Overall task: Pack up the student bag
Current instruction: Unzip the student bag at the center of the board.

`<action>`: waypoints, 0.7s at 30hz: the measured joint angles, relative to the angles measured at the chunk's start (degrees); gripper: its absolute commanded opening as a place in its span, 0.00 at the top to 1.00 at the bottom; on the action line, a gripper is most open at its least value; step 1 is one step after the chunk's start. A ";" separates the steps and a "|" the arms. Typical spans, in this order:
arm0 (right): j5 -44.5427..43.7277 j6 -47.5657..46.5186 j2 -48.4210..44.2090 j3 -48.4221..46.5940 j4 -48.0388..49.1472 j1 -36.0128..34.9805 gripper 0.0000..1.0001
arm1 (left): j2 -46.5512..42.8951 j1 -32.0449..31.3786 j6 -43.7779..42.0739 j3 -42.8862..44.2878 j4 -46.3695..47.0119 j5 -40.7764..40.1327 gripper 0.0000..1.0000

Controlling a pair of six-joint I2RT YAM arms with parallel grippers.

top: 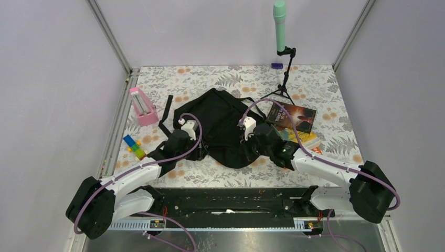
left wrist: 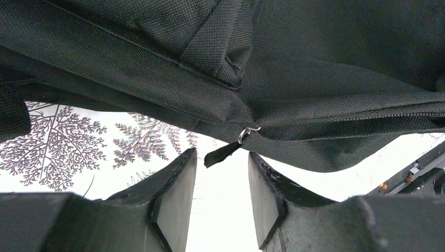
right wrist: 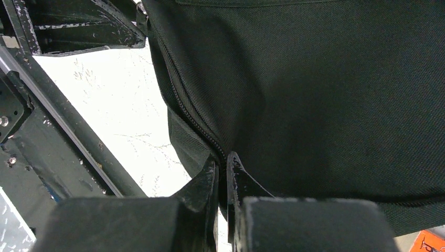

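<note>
the student bag (top: 220,126) is laid flat on the floral table (top: 210,79). the unzipping step appears to be in hand: at the bag's near edge, fabric beside the zip is pinched tight in the right gripper (right wrist: 223,160). the left gripper (left wrist: 221,164) is held spread around the zip pull (left wrist: 220,154), which is not yet touched. next, the pull probably needs to be clamped squarely and drawn along the zip.

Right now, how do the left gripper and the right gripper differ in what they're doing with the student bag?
The left gripper stands open, while the right gripper is shut. The left gripper straddles the zip pull without gripping it; the right gripper pinches the student bag beside its zip. Both sit at the bag's near edge.
</note>
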State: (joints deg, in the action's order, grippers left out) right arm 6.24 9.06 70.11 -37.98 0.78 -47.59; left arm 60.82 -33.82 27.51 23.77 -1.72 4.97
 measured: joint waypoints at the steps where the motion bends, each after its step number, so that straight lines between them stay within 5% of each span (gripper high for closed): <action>1: 0.15 0.04 -0.02 0.00 0.00 0.07 1.00 | 0.02 0.00 -0.07 0.00 -0.04 -0.20 0.59; 7: 0.72 0.42 -0.04 0.00 -0.02 0.26 1.00 | 0.85 0.00 -0.39 0.00 0.35 -0.74 0.69; 14: 0.85 0.90 -0.04 0.00 0.00 0.39 1.00 | 4.09 0.00 -0.31 0.02 2.03 -0.94 0.99; 21: 0.87 1.18 -0.04 0.00 0.00 0.46 1.00 | 2.05 -0.09 0.42 0.02 4.35 -0.92 1.00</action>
State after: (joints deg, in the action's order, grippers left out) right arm 7.11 10.24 70.06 -37.98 0.78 -47.13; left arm 62.87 -33.91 27.92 23.79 2.63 4.05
